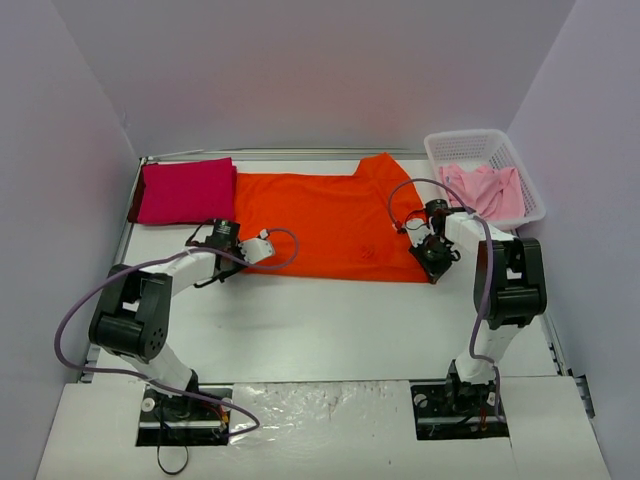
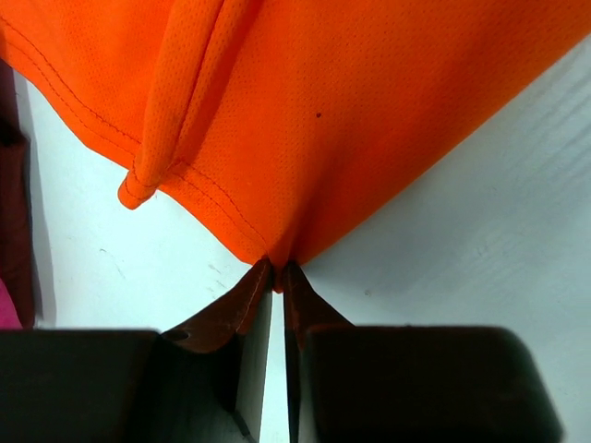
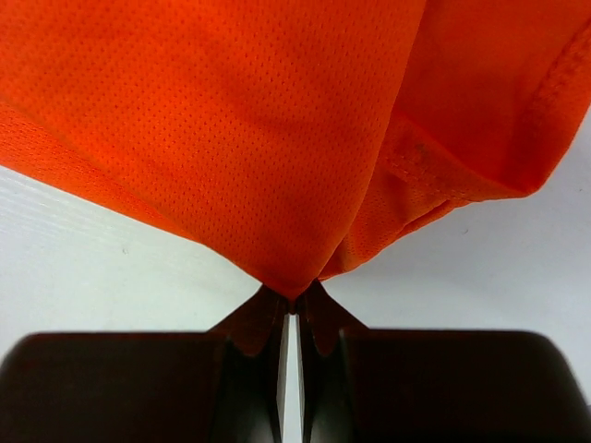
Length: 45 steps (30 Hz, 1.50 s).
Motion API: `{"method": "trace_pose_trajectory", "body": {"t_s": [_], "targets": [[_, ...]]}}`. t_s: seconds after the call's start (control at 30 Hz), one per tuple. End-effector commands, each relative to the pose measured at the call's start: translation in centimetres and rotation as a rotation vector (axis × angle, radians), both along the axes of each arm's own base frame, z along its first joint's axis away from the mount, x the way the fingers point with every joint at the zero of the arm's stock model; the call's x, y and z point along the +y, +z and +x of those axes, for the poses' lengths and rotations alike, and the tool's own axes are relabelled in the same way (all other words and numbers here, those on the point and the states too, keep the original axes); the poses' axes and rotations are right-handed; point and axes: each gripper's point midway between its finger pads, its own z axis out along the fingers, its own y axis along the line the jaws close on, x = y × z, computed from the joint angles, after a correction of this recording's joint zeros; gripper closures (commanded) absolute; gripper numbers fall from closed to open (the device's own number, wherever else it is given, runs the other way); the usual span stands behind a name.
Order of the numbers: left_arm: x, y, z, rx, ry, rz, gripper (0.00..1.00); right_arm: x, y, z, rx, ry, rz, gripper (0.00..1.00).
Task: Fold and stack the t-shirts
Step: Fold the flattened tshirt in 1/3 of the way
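Observation:
The bright orange t-shirt [image 1: 330, 225] lies spread across the middle of the table. My left gripper [image 1: 262, 247] is shut on its near left corner; the pinched cloth [image 2: 277, 138] shows in the left wrist view at the tips [image 2: 276, 269]. My right gripper [image 1: 432, 262] is shut on its near right corner; the cloth [image 3: 231, 138] bunches at the tips [image 3: 294, 297]. The magenta-red t-shirt [image 1: 185, 190] lies folded at the far left. The pale pink t-shirt [image 1: 485, 190] is crumpled in the basket.
A white lattice basket [image 1: 450, 145] stands at the far right. Purple walls close in the table on three sides. A strip of the magenta-red shirt [image 2: 14, 240] shows at the left edge of the left wrist view. Bare white table [image 1: 330, 320] lies in front.

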Motion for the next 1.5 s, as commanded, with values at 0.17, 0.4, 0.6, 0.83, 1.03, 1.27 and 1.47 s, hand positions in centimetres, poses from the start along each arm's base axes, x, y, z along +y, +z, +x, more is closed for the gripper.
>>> {"method": "trace_pose_trajectory", "body": {"t_s": [0.17,0.4,0.6,0.83,1.03,1.27,1.47], "targets": [[-0.3,1.8,-2.2,0.036,-0.014,-0.031,0.92,-0.9,0.4,-0.4,0.046,0.001,-0.008,0.87],[-0.9,3.3,-2.3,0.021,-0.012,-0.057,0.87,-0.2,3.2,0.8,-0.01,0.012,0.032,0.56],[-1.0,5.0,-2.3,0.005,-0.009,-0.063,0.82,0.5,6.7,1.6,-0.075,0.032,0.071,0.44],[-1.8,7.8,-0.9,-0.079,0.082,-0.159,0.82,1.8,10.4,2.4,-0.174,0.058,0.147,0.43],[-4.2,10.8,-0.4,0.04,0.083,-0.422,0.78,2.7,12.1,3.6,-0.237,0.064,0.183,0.46],[-2.8,8.5,-0.4,-0.015,0.093,-0.284,0.9,0.6,8.7,1.4,-0.179,0.063,0.049,1.0],[-4.8,6.6,0.3,0.083,0.131,-0.368,0.98,1.6,5.8,1.9,-0.099,0.056,0.098,1.0]]}}
